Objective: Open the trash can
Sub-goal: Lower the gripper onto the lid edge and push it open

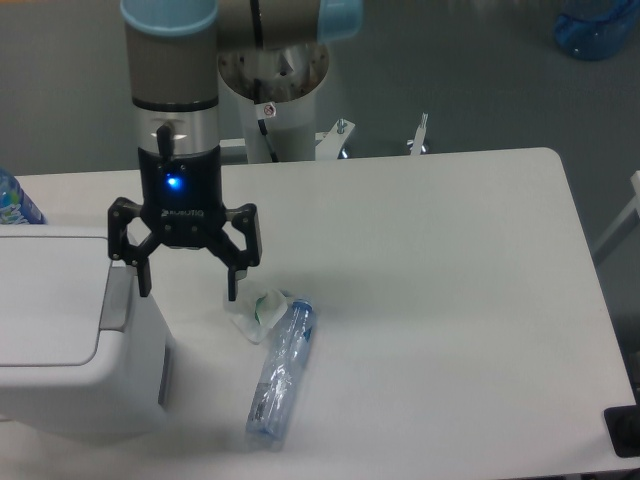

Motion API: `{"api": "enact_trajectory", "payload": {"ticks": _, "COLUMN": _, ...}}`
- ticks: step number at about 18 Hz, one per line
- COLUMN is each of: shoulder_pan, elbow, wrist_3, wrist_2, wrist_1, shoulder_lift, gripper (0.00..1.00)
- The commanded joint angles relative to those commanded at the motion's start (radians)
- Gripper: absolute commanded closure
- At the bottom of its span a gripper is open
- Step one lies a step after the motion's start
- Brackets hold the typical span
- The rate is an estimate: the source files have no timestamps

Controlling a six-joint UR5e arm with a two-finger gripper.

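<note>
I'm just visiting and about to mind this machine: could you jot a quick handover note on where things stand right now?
Gripper: open, holding nothing, hanging beside the trash can, near the grey tab on its rim.
Trash can: at the table's left edge, white lid flat and shut.
Clear bottle: lying on the table, to the right of the can, untouched.
Done: nothing visible.
Left: lift the lid.

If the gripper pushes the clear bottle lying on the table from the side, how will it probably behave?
The clear bottle lies on its side on the table, so it would probably roll rather than slide. It looks empty and partly crushed, so it is likely light and would dent easily; the dents may make its rolling uneven. Its smooth plastic could slip between open fingers.
</note>
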Motion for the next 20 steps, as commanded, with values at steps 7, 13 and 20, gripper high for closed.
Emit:
{"api": "enact_trajectory", "payload": {"ticks": 7, "shoulder_pan": -0.015, "elbow": 0.0, "wrist_3": -0.006, "wrist_2": 0.0, "wrist_1": 0.0, "shoulder_lift": -0.012, "gripper": 0.0}}
{"api": "enact_trajectory", "payload": {"ticks": 13, "shoulder_pan": -0.025, "elbow": 0.0, "wrist_3": -0.008, "wrist_2": 0.002, "wrist_1": 0.0, "shoulder_lift": -0.018, "gripper": 0.0}}
{"api": "enact_trajectory", "payload": {"ticks": 20, "shoulder_pan": -0.026, "elbow": -0.002, "wrist_3": -0.008, "wrist_2": 0.002, "wrist_1": 0.0, "shoulder_lift": -0.02, "gripper": 0.0}}
